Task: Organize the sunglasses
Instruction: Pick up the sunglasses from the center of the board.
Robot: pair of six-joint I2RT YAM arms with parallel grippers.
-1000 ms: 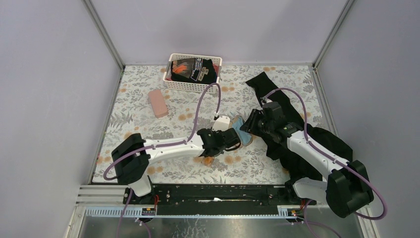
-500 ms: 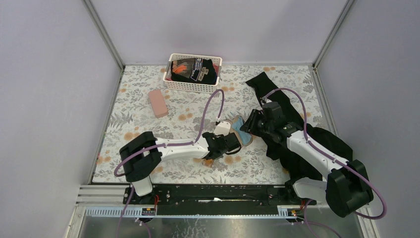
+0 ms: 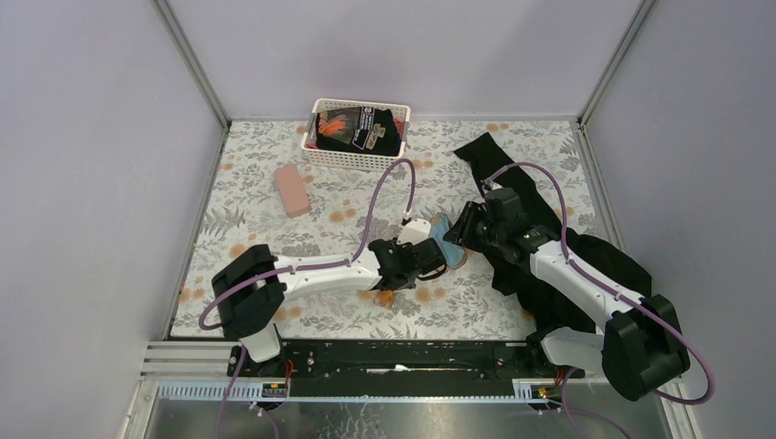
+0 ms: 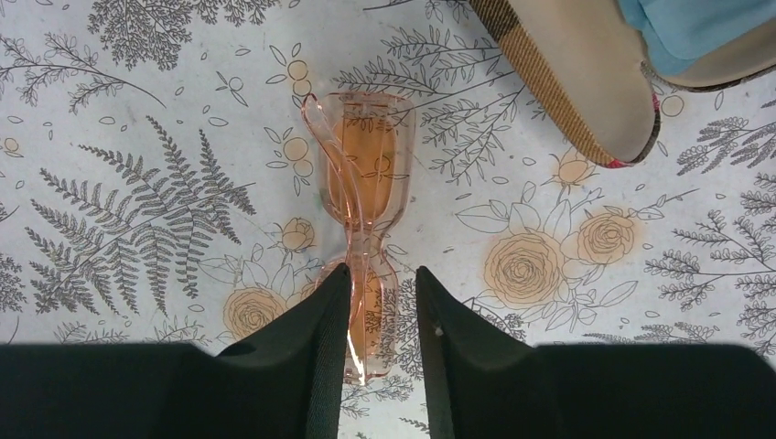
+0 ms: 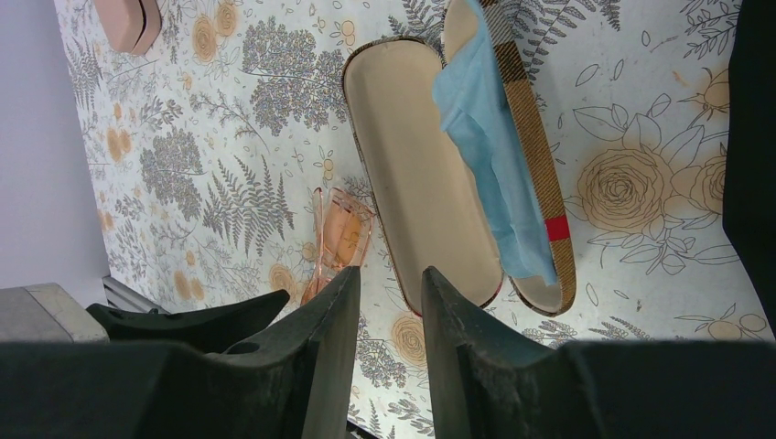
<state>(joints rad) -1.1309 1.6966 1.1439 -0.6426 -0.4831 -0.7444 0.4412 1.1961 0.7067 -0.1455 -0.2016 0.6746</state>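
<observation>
The orange-pink tinted sunglasses (image 4: 361, 165) lie folded on the floral tablecloth, also seen in the right wrist view (image 5: 343, 229) and as an orange patch under the left arm in the top view (image 3: 385, 297). My left gripper (image 4: 377, 274) is open and low over them. Its fingers straddle the near lens; the left finger is above the frame, the right one stands apart. My right gripper (image 5: 389, 274) is open and empty above the open plaid case (image 5: 421, 174), which holds a light-blue cloth (image 5: 494, 146) in its lid. The black-framed sunglasses are not visible.
A white basket (image 3: 357, 163) with dark items stands at the back. A pink oblong case (image 3: 293, 190) lies to the left. A black cloth (image 3: 476, 151) sprawls under the right arm. The plaid case (image 4: 567, 73) lies close to the right of the glasses.
The left arm has shifted its elbow and cable slightly, with its gripper staying over the orange-pink sunglasses. The right arm has not moved.
</observation>
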